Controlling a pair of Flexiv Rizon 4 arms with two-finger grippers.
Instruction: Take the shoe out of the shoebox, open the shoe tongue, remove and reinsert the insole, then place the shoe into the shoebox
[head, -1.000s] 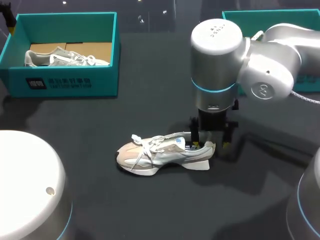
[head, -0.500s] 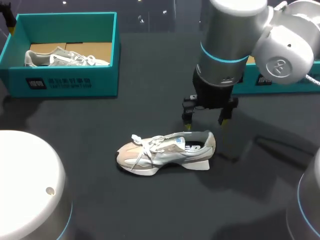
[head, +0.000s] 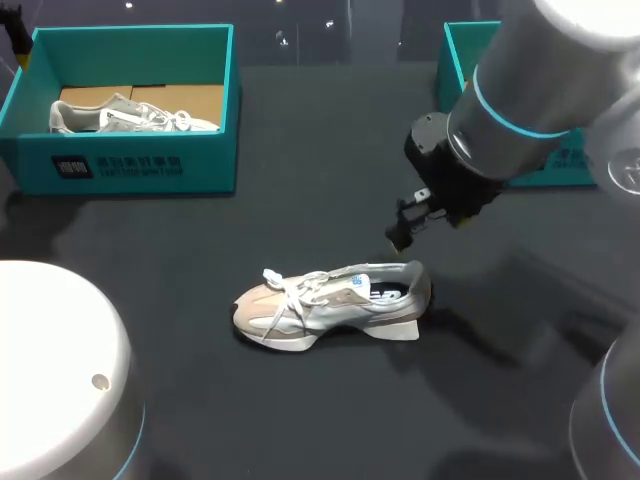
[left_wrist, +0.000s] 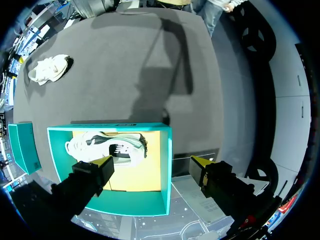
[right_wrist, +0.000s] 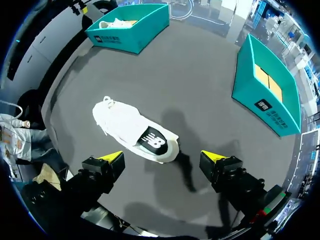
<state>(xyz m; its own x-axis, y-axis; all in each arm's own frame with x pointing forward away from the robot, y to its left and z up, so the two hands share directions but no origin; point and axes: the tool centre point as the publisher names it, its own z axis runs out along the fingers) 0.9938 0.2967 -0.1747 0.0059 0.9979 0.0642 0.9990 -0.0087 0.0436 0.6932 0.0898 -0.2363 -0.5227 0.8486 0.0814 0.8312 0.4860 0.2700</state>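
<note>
**Clerk:** Entry one, the right claw?

**Keeper:** Right claw (right_wrist: 164, 160): fingers spread wide, nothing between them. It hangs clear above the table (head: 300, 220), at about 1 o'clock from the heel of the shoe (head: 330, 305). It has let go of the shoe and is rising away from it.

**Clerk:** The shoe itself?

**Keeper:** One shoe, out on the table, upright on its sole with the opening upward. I judge this suits work on the tongue and insole. Long axis runs 9 to 3 o'clock in the head view: toe at 9, heel at 3. A liner shows inside the heel opening.

**Clerk:** Boxes?

**Keeper:** Empty shoebox (right_wrist: 280, 120), at 1 o'clock from the shoe, showing only its card floor. It is likely kept free for the return. Occupied shoebox (head: 130, 165), at 10 o'clock, holding a second shoe (head: 130, 115).

**Clerk:** Left claw?

**Keeper:** Left claw (left_wrist: 151, 166): also wide and holding nothing, parked over the occupied shoebox, well apart from the work.
</note>
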